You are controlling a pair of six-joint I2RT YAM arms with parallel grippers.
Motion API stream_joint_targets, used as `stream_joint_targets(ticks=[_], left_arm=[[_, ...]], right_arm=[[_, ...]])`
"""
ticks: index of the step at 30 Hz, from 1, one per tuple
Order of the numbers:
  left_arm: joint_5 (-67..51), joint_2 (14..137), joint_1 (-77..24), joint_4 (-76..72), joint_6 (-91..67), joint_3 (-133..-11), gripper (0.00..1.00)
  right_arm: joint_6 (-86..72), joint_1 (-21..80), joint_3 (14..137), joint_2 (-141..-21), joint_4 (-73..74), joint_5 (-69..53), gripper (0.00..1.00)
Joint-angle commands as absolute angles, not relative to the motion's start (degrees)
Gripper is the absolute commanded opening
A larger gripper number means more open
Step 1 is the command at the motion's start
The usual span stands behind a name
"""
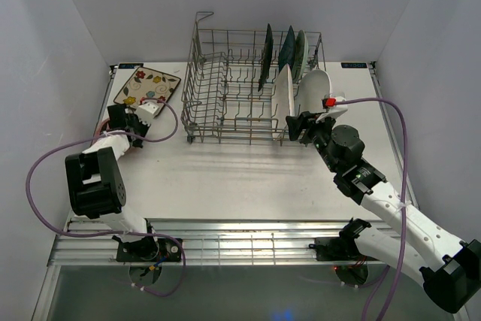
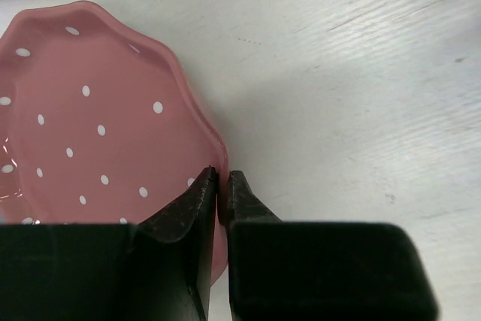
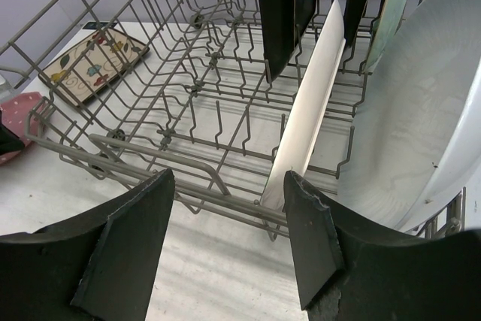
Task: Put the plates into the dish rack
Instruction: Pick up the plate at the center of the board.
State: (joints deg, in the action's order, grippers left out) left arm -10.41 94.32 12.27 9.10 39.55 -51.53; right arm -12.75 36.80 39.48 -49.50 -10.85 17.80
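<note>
Dish rack [image 1: 197, 73]: grey wire basket with tall sides and upright tines, at the far middle of the table. Five plates stand on edge at its right end. Back row: dark patterned square plate [image 1: 266, 56], teal square plate [image 1: 287, 49], mint-green round plate [image 1: 301, 52]. Nearer row: white rectangular plate [image 1: 283, 94], with the white oval plate [image 1: 316, 86] just right of it. Cream floral square plate [image 1: 147, 86] lies flat on the table left of the rack, apart from it. Pink dotted round plate [image 2: 90, 125] has a wavy rim and sits on the table nearer than the floral one, rim pinched in the left gripper [image 2: 222, 178].
</note>
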Motion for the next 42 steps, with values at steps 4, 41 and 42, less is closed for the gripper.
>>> stream_joint_targets(ticks=[4,41,42], left_arm=[[-18.19,86.58,12.31,14.85,32.96,-55.19,0.0],[-30.94,69.09,13.1,14.42,9.5,-68.9,0.0],[-31.02,68.91,13.1,13.81,8.97,-69.17,0.0]], right_arm=[[-13.18,37.0,39.11,-48.6,-13.18,17.67,0.66],[-12.66,36.91,39.64,-44.56,-8.97,18.19,0.66],[-12.66,37.0,39.64,-44.47,-8.96,18.28,0.66]])
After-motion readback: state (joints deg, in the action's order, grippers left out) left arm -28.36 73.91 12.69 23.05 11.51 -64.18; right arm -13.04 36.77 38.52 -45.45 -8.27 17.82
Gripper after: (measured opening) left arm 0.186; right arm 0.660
